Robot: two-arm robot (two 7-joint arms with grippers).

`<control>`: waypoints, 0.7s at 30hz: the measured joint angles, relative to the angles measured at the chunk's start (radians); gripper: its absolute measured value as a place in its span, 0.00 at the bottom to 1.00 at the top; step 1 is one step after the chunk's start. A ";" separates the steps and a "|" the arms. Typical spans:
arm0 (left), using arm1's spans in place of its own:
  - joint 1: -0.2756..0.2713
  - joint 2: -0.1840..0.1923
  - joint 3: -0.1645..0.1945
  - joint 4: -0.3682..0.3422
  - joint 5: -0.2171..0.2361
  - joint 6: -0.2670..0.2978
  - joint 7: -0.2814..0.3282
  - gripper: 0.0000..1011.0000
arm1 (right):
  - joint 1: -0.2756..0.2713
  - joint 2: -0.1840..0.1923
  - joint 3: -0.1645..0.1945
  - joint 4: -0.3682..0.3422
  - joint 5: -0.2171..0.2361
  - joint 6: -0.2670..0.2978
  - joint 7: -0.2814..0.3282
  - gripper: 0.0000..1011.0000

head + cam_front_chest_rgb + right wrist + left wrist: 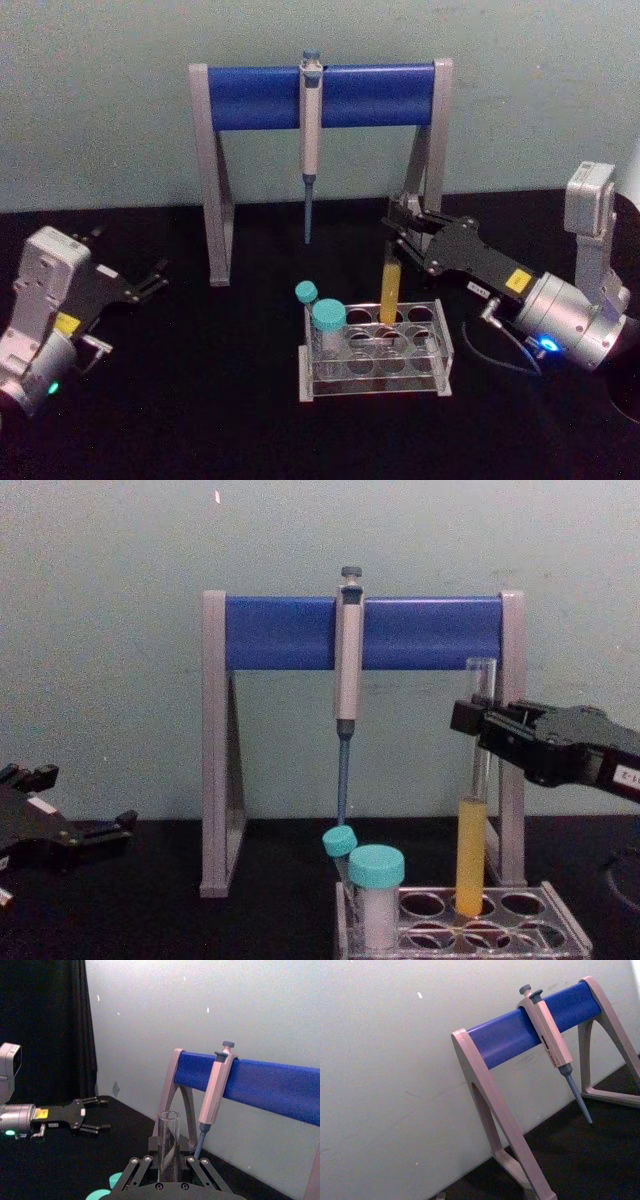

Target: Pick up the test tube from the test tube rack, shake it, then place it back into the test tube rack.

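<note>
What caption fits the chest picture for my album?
Right gripper clasps the test tube over the test tube rack; left gripper sits open.

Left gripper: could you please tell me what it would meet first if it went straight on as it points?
The left gripper would probably meet the grey stand's left leg first, though depth is unclear.

I read no complete text. The black right gripper [480,716] carries a small white label [626,774] whose dark characters I cannot decipher. A yellow sticker [516,281] on its body and a second yellow sticker [42,1113] on the black left gripper [100,1115] show nothing legible.
</note>
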 joint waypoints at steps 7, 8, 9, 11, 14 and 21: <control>0.000 0.000 0.000 0.000 0.000 0.000 0.000 0.99 | 0.005 -0.003 -0.010 0.014 -0.009 0.008 -0.001 0.22; 0.000 0.000 0.000 0.000 0.000 0.000 0.000 0.99 | 0.007 -0.004 -0.012 0.018 -0.011 0.010 -0.001 0.22; 0.000 0.000 0.000 0.000 0.000 0.000 0.000 0.99 | 0.008 -0.004 -0.013 0.020 -0.012 0.011 -0.001 0.22; 0.000 0.000 0.000 0.000 0.000 0.000 0.000 0.99 | 0.010 -0.005 -0.015 0.023 -0.014 0.013 -0.001 0.22; 0.000 0.000 0.000 0.000 0.000 0.000 0.000 0.99 | 0.014 -0.006 -0.019 0.032 -0.020 0.017 -0.003 0.22; 0.000 0.000 0.000 0.000 0.000 0.000 0.000 0.99 | 0.023 -0.009 -0.029 0.047 -0.034 0.027 -0.007 0.22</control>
